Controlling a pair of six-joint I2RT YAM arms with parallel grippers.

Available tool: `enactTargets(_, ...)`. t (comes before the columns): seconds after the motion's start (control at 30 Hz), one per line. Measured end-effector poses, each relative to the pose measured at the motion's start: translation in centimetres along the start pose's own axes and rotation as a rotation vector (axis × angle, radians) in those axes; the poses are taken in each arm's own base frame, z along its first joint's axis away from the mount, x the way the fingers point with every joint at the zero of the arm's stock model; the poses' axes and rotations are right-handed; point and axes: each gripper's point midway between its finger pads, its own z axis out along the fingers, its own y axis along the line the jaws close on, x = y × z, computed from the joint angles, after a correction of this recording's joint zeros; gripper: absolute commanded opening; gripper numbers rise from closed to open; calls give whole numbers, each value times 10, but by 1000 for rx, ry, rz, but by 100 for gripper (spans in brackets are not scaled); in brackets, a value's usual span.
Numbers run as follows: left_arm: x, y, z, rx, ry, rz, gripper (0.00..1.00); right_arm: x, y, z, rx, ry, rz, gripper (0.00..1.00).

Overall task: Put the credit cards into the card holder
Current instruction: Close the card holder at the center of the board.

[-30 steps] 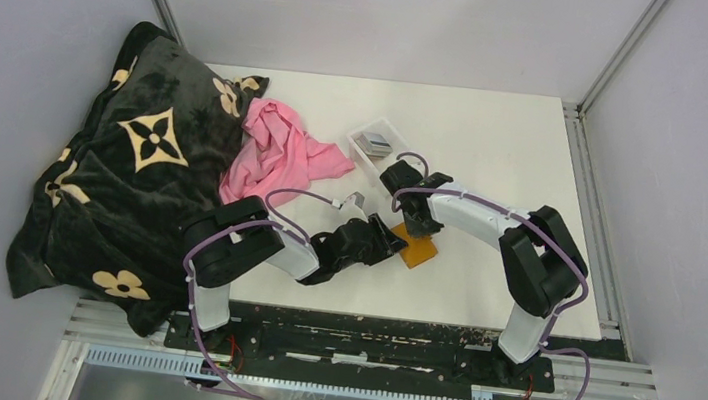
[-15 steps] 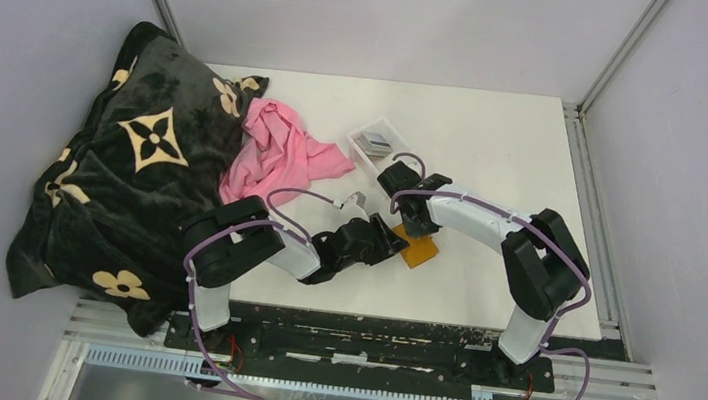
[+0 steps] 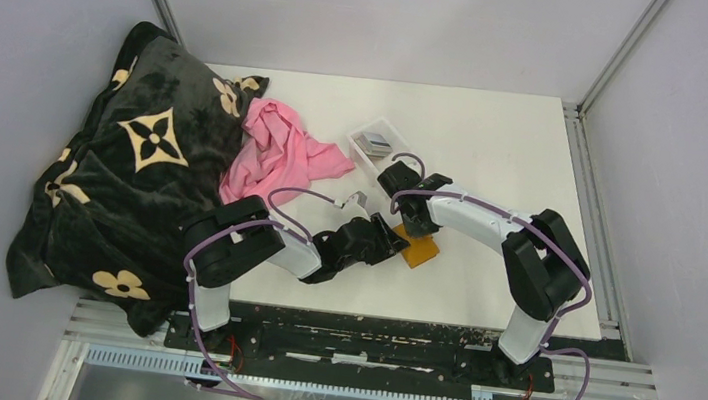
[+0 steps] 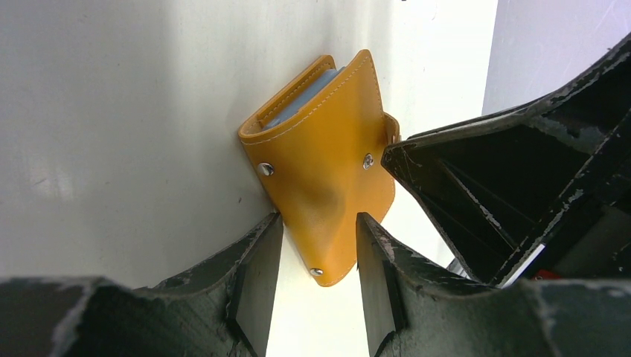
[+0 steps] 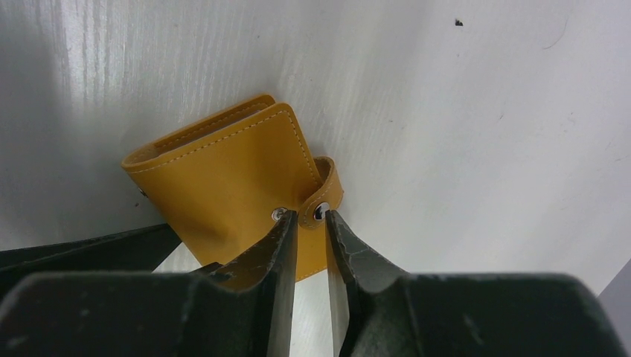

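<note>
The orange wallet (image 3: 420, 251) lies closed on the white bench (image 3: 507, 147) just below frame centre, caught between both arms. The left pincer (image 4: 318, 227) clamps its near edge, and the right pincer (image 5: 312, 217) is nipped almost shut on the snap tab (image 5: 324, 195). The cards (image 3: 373, 143) lie apart, higher in the frame, in a clear tray (image 3: 393, 130) beside a pink cloth (image 3: 279, 156).

A robot test cell; white table (image 3: 497, 146) boxed by plain grey panels (image 3: 371, 11) on aluminium rails (image 3: 611, 378)
</note>
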Motion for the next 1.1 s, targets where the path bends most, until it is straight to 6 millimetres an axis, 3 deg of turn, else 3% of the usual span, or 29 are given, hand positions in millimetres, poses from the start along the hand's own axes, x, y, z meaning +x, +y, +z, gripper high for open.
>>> enactTargets(0.2, 0, 0, 0, 0, 0, 0, 51, 0, -1, 0, 0, 0, -14, 11)
enactTargets(0.63, 0, 1, 0, -2, 1, 1, 51, 2, -1, -1, -1, 0, -15, 1)
enactTargets(0.77, 1, 1, 0, -2, 1, 0, 51, 0, -1, -3, -5, -7, -11, 1)
enactTargets(1.1, 1, 0, 1, 2, 3, 0, 51, 1, -5, -8, 3, -8, -11, 25)
